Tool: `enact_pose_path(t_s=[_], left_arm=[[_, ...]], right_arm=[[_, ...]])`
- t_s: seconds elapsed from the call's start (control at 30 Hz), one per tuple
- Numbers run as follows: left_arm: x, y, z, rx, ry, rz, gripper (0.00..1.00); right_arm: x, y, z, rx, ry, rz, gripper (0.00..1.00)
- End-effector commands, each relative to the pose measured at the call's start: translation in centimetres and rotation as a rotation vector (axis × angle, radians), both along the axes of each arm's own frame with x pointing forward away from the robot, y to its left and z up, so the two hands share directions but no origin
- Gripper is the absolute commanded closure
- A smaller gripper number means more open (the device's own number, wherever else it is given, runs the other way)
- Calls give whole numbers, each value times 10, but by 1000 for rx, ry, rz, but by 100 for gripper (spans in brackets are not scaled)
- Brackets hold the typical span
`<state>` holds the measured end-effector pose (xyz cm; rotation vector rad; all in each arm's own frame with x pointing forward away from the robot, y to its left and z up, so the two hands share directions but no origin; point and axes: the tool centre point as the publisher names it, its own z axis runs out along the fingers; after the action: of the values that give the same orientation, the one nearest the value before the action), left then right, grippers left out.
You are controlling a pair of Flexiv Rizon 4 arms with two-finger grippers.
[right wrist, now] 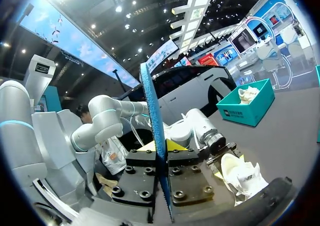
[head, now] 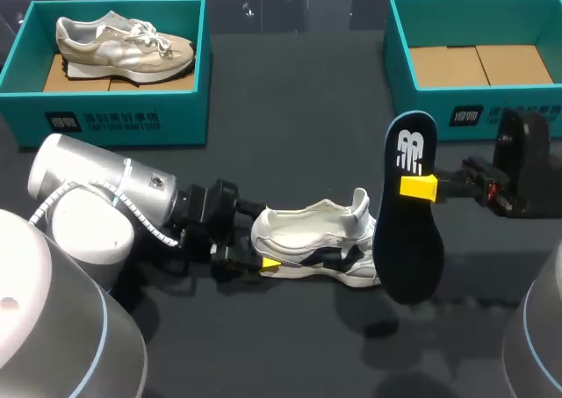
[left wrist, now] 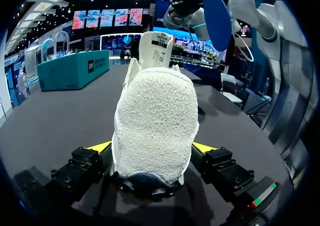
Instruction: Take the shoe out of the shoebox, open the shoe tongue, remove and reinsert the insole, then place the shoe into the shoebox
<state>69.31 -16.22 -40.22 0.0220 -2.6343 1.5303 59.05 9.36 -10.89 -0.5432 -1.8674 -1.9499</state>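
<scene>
Lower left in the head view, the left gripper (head: 263, 257) clamps the heel of the shoe (head: 320, 240). Right of centre, the right gripper (head: 420, 187) pinches the insole (head: 411, 240) upright. The upper-left shoebox (head: 114, 117) holds a second shoe (head: 123, 45); the upper-right shoebox (head: 435, 112) shows only its cardboard floor.

In the left wrist view, both fingers (left wrist: 100, 147) press the heel (left wrist: 155, 126).

In the right wrist view, the insole (right wrist: 155, 136) stands edge-on, gripped from both sides.

With the insole out, I judge reinsertion comes next: steer its toe into the shoe's mouth.

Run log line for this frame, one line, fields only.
stage: insole out of sneaker | left hand: shut on sneaker heel, on table | right hand: shut on insole, upright beside sneaker toe
</scene>
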Motion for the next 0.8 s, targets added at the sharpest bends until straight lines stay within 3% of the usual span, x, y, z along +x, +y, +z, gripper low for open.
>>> enact_pose_path(t_s=[0.03,0.3,0.6,0.7,0.8], left_arm=[[-1,2,3,22,0,-3,0],[-1,2,5,25,1,-18,0],[1,17,30,234,44,16,0],[-1,22,42,373,66,14,0],[-3,25,48,390,33,29,0]], right_arm=[[-1,1,0,-2,1,-3,100],[-1,1,0,-2,1,-3,100],[-1,1,0,-2,1,-3,100],[-1,1,0,-2,1,-3,100],[-1,1,0,-2,1,-3,100]])
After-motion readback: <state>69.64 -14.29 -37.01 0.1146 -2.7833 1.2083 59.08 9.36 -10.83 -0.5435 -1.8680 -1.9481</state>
